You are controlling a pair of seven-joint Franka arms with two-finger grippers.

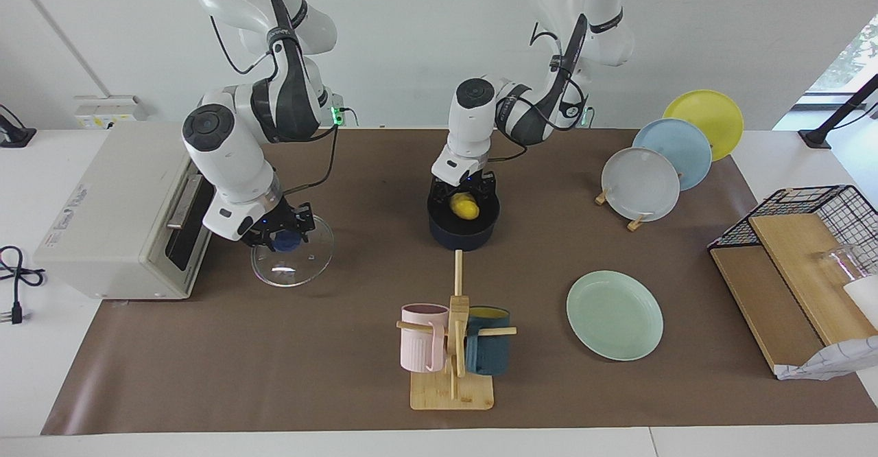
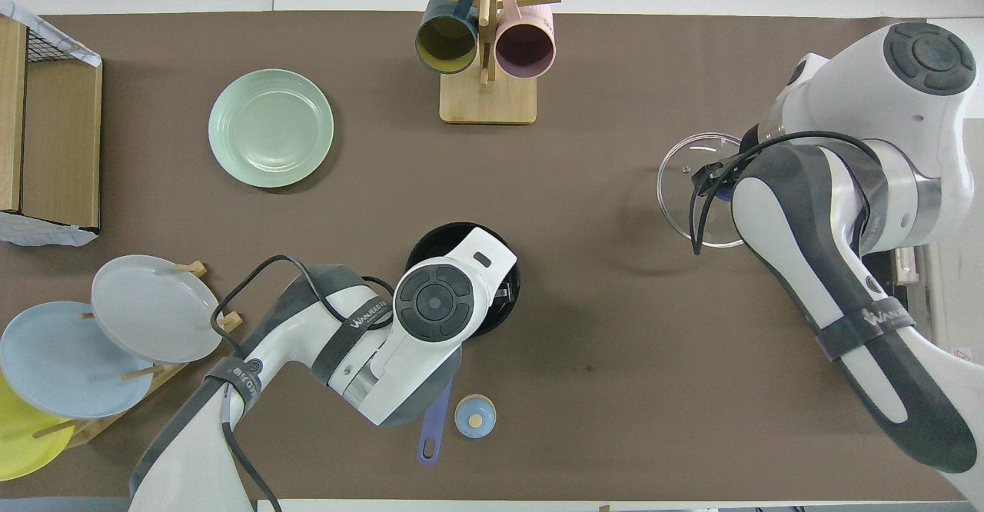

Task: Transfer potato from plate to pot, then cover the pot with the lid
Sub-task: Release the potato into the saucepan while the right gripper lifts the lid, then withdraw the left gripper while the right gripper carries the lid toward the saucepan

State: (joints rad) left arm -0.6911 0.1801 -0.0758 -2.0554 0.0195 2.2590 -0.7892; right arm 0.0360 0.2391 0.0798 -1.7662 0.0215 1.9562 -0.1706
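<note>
Potato (image 1: pixel 465 206) sits at the mouth of the pot (image 1: pixel 464 229), right under the left gripper (image 1: pixel 464 195), whose fingers frame it on either side; whether they clench it or have released it cannot be told. In the overhead view the left arm's wrist covers most of the pot, with only its dark rim and the blue handle (image 2: pixel 433 435) showing beneath the arm, the handle pointing toward the robots.

The right gripper (image 1: pixel 287 235) holds the lid (image 1: pixel 293 252) up off the table, fingers closed around its blue knob; the lid is toward the right arm's end of the table, just in front of the toaster oven (image 1: pixel 120 213).

The plate (image 1: pixel 614 315) lies bare, farther from the robots than the pot and toward the left arm's end. Straight beyond the pot, farther from the robots, stands a wooden mug tree (image 1: pixel 454 347) carrying a pink mug (image 1: pixel 422 337) and a dark teal mug (image 1: pixel 488 341). Its upright post rises well apart from the pot. A small blue-topped dome (image 2: pixel 475 417) rests just beside the pot handle.

Near the left arm's base a rack holds three upright plates: white (image 1: pixel 640 184), light blue (image 1: pixel 673 153) and yellow (image 1: pixel 704 119). A wire basket with wooden boards (image 1: pixel 799 265) stands at the left arm's end of the table.
</note>
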